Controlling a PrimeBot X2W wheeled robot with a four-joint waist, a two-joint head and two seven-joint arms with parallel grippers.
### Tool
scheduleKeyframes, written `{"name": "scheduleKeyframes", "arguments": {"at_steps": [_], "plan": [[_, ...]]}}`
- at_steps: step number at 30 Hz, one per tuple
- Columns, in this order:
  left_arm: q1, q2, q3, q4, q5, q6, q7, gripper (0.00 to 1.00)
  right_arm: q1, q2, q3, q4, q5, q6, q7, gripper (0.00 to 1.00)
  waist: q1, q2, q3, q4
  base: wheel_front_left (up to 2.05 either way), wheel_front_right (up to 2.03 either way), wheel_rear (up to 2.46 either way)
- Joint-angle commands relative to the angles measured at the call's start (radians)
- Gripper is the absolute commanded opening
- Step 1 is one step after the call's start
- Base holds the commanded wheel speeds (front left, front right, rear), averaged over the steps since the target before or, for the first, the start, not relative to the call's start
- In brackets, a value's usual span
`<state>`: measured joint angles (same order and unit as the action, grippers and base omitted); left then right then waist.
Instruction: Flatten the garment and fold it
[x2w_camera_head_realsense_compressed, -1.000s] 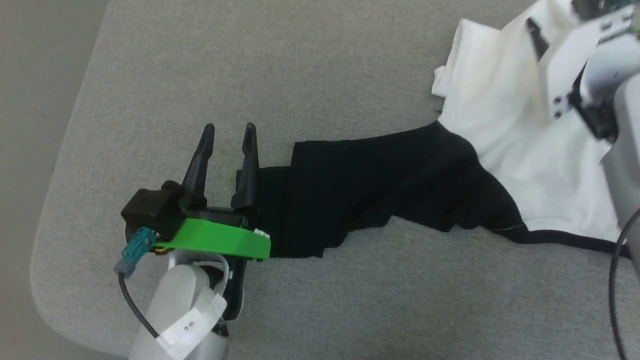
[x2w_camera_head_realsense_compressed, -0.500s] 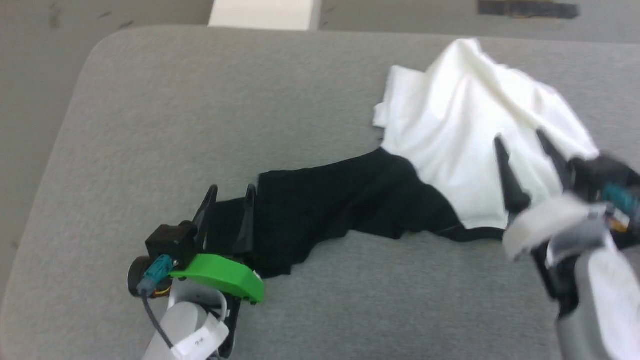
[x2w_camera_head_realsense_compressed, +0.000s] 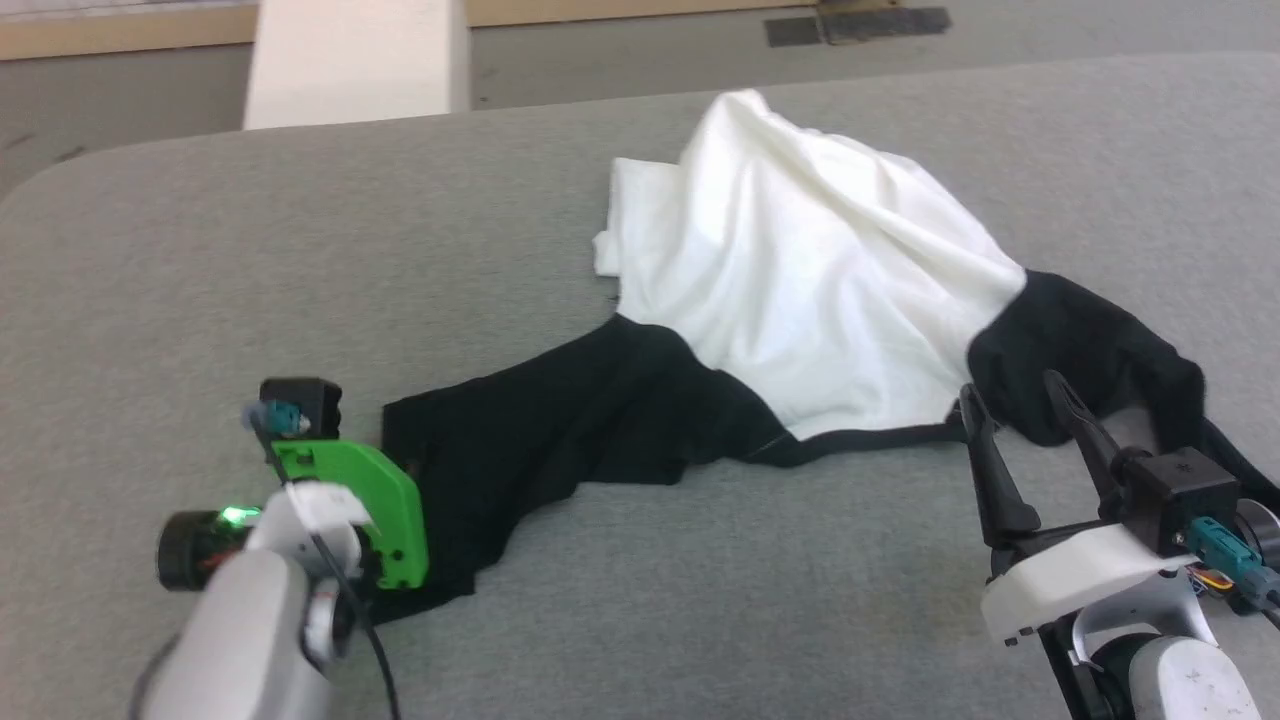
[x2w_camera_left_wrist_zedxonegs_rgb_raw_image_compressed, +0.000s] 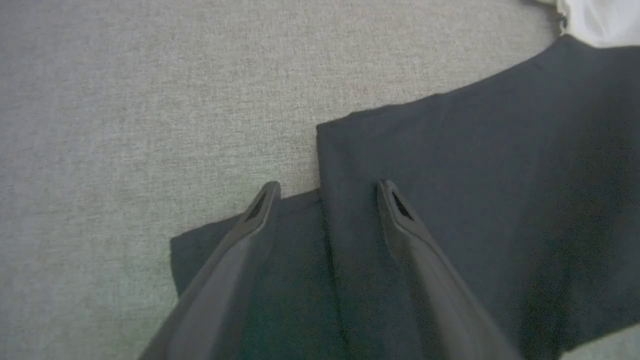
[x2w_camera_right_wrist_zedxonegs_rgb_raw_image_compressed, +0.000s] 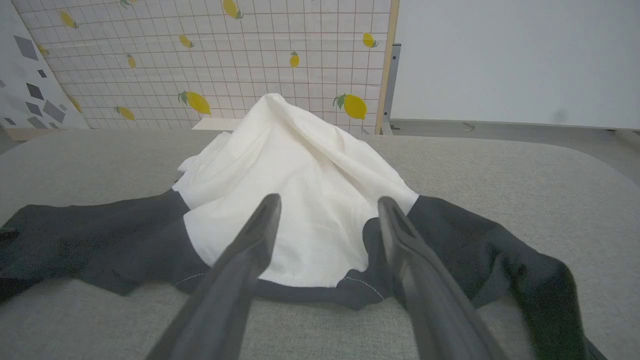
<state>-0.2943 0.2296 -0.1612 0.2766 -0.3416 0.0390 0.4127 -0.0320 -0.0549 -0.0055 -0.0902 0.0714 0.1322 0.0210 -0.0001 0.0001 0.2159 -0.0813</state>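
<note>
The garment (x2w_camera_head_realsense_compressed: 800, 270) lies bunched from lower left to right of the head frame, so with left gripper (x2w_camera_left_wrist_zedxonegs_rgb_raw_image_compressed: 327, 192) spread open over the sleeve end (x2w_camera_left_wrist_zedxonegs_rgb_raw_image_compressed: 300, 235) and right gripper (x2w_camera_head_realsense_compressed: 1010, 388) open at the hem (x2w_camera_head_realsense_compressed: 880, 437), we should pinch low and pull apart evenly.

Grey table (x2w_camera_head_realsense_compressed: 200, 260): far-left corner & whole left side bare, wide room. Near-edge strip btwn the sleeves bare too, as is far-right corner. Garment (x2w_camera_head_realsense_compressed: 800, 270) blocks mid-table: white bulk heaped high twd far edge, black sleeves sprawling twd near edge, left & right. White box (x2w_camera_head_realsense_compressed: 350, 70) stands beyond far edge.
</note>
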Motion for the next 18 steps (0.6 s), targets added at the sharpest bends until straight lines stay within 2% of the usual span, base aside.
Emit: {"name": "scheduleKeyframes", "arguments": {"at_steps": [1,2,3,4,5,7,10,14,18], "plan": [[-0.025,0.028,-0.005,0.005,-0.009,-0.017,0.063,1.0,0.001,0.003,0.004,-0.01,0.009,-0.002,-0.006,1.0,0.0001,-0.0001,0.022,-0.045,0.0,0.0,0.0],[-0.032,0.047,-0.009,0.008,-0.026,-0.036,0.133,1.0,-0.003,0.004,0.008,-0.013,0.013,-0.002,-0.009,1.0,0.0001,-0.0001,0.029,-0.055,0.0,0.0,0.0],[-0.039,0.062,-0.012,0.006,-0.041,-0.054,0.185,0.77,-0.006,0.004,0.009,-0.016,0.018,-0.002,-0.013,1.0,0.0001,-0.0001,0.035,-0.062,0.0,0.0,0.0],[-0.046,0.08,-0.013,-0.002,-0.063,-0.077,0.243,0.16,-0.011,0.004,0.013,-0.018,0.026,-0.002,-0.016,1.0,0.0001,-0.0001,0.044,-0.071,0.0,0.0,0.0],[-0.052,0.096,-0.016,-0.009,-0.078,-0.093,0.289,0.0,-0.015,0.004,0.015,-0.02,0.032,-0.002,-0.018,1.0,0.0001,-0.0001,0.05,-0.077,0.0,0.0,0.0],[-0.066,0.144,-0.02,-0.033,-0.108,-0.124,0.382,0.0,-0.026,0.004,0.018,-0.026,0.043,-0.002,-0.026,1.0,0.0001,-0.0001,0.068,-0.093,0.0,0.0,0.0],[-0.099,0.204,-0.007,-0.079,-0.129,-0.14,0.433,0.0,-0.036,0.004,0.022,-0.026,0.054,-0.002,-0.036,1.0,0.0001,-0.0001,0.09,-0.11,0.0,0.0,0.0],[-0.169,0.294,0.034,-0.111,-0.087,-0.131,0.416,0.0,-0.047,0.005,0.027,-0.015,0.066,-0.002,-0.049,1.0,0.0001,-0.0001,0.118,-0.129,0.0,0.0,0.0],[-0.242,0.368,0.067,-0.09,-0.023,-0.111,0.353,0.0,-0.063,0.005,0.041,0.0,0.078,-0.002,-0.064,1.0,0.0001,-0.0001,0.145,-0.15,0.0,0.0,0.0]]}}
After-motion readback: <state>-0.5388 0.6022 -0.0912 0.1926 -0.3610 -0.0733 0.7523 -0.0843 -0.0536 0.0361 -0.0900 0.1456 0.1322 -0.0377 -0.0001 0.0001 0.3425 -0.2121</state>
